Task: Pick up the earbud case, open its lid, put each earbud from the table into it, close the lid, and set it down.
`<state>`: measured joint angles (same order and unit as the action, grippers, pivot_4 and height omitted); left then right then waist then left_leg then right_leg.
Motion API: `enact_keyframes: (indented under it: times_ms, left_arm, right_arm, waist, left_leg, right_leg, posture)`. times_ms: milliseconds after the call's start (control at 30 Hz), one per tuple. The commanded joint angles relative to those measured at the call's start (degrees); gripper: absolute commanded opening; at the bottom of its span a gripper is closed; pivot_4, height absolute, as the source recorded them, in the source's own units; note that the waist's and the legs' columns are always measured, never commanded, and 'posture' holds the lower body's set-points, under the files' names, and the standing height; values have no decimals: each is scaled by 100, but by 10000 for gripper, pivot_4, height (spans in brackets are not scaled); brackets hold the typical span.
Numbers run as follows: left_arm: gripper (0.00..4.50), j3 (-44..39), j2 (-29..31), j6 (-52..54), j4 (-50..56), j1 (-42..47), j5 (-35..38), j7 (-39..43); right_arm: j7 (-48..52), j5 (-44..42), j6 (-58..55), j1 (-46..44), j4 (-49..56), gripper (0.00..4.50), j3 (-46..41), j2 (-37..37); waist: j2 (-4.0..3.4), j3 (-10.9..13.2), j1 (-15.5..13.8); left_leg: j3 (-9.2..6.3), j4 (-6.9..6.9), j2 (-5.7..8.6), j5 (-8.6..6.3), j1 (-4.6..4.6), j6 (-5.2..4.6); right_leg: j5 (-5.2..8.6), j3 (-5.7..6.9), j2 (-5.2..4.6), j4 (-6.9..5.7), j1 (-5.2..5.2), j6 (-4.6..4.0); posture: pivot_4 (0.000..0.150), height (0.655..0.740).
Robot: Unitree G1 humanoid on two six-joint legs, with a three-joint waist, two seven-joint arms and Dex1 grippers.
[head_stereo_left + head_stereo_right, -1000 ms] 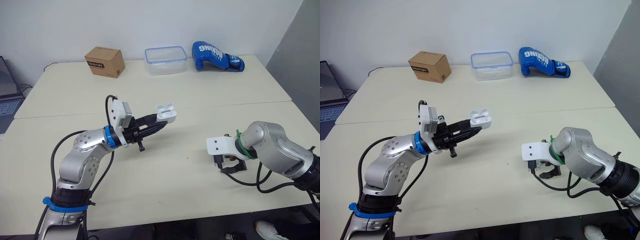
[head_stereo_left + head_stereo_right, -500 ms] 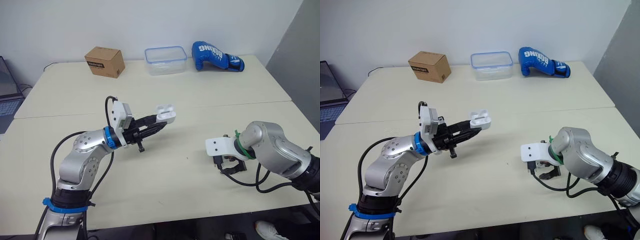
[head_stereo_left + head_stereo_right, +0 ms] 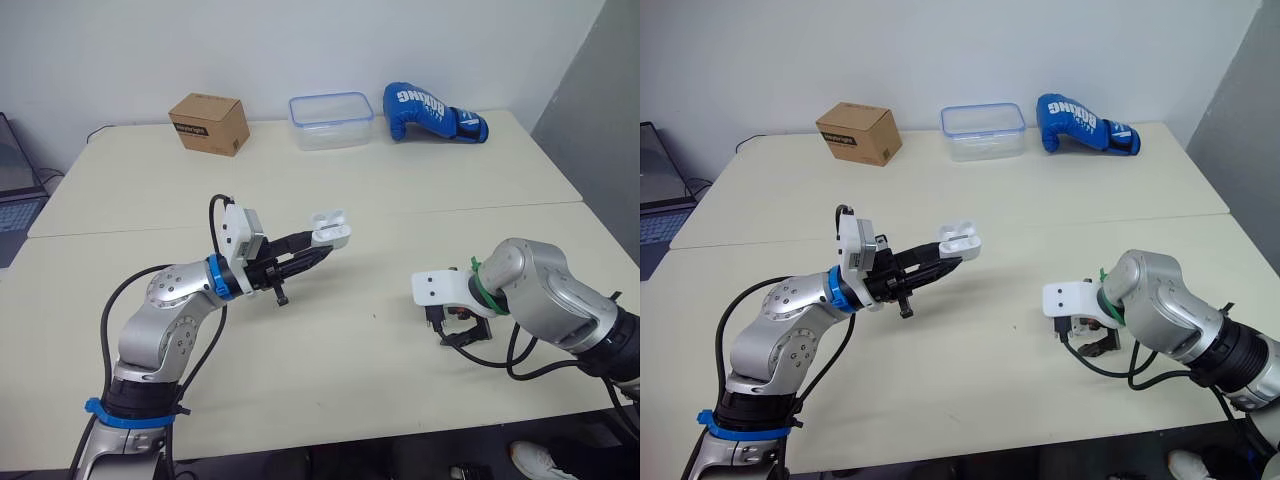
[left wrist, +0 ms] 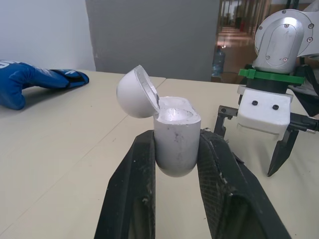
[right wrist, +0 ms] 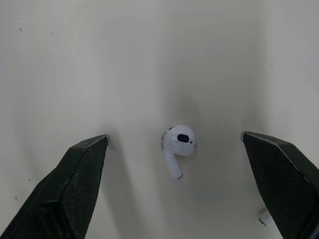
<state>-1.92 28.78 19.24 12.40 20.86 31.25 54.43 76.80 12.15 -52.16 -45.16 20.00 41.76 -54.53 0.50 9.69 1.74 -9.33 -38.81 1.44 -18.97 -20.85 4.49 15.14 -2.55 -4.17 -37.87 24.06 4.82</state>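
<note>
The white earbud case (image 3: 330, 229) is held above the table with its lid tipped open, and my left gripper (image 3: 322, 243) is shut on its body. In the left wrist view the case (image 4: 174, 139) sits upright between the black fingers (image 4: 134, 189), its sockets looking empty. My right gripper (image 3: 462, 330) points down at the table to the right, open. The right wrist view has one white earbud (image 5: 178, 142) lying on the table midway between the spread fingertips (image 5: 84, 164). A small white piece (image 5: 264, 217) peeks from beside one finger.
At the far edge of the table stand a cardboard box (image 3: 210, 123), a clear plastic container with a blue rim (image 3: 332, 120) and a blue boxing glove (image 3: 432, 112). A laptop (image 3: 15, 170) sits at the far left. A seam (image 3: 400, 212) runs across the tabletop.
The left gripper and the case have stayed where they were. The right gripper stays over the earbud, still open.
</note>
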Motion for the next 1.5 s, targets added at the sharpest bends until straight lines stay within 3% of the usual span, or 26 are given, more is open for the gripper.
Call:
enact_keyframes:
  times_ms: [33,367,467,533,1067,1200,1367,1500]
  left_arm:
    - [8111,-17,-30,-146,62,37,2,17]
    - [8111,2,-49,-176,106,-27,-23,-22]
    - [8111,-3,-45,-168,125,-47,-25,-33]
    - [8111,-8,-39,-162,141,-63,-24,-36]
    - [8111,3,-46,-172,147,-82,-41,-58]
    - [8111,1,-36,-171,148,-87,-54,-57]
    - [8111,-15,-31,-156,160,-93,-65,-51]
    - [8111,-13,-35,-162,141,-78,-76,-47]
  right_arm:
    - [100,-4,-6,-163,105,44721,-187,-41]
    - [41,123,189,-48,-75,44721,-90,-24]
    - [10,167,258,-18,-165,39014,-69,-1]
    - [31,191,284,-2,-178,32519,-68,-10]
    - [109,231,280,36,-113,32519,-86,-17]
    - [103,240,302,19,-136,22976,-86,26]
    - [157,263,307,13,-128,4331,-91,35]
    - [182,293,314,7,-152,4095,-93,50]
  waist:
    - [0,0,1]
    - [0,0,1]
    - [0,0,1]
    - [0,0,1]
    - [0,0,0]
    - [0,0,0]
    - [0,0,1]
    - [0,0,1]
  left_leg:
    - [0,0,0,0,0,0]
    - [0,0,0,0,0,0]
    - [0,0,0,0,0,0]
    - [0,0,0,0,0,0]
    - [0,0,0,0,0,0]
    - [1,-1,0,0,0,0]
    - [0,-1,0,0,0,0]
    - [0,-1,0,0,0,0]
  right_leg:
    - [0,0,0,0,0,0]
    - [0,0,0,0,0,0]
    - [0,0,0,0,0,0]
    - [0,0,0,0,0,0]
    - [0,0,0,0,0,0]
    - [0,0,0,0,0,0]
    - [0,0,0,-2,0,0]
    - [0,0,0,-1,0,0]
  posture:
    - [1500,7400]
    - [1500,7400]
    - [1500,7400]
    - [1500,7400]
    - [1500,7400]
    - [1500,7400]
    - [1500,7400]
    - [1500,7400]
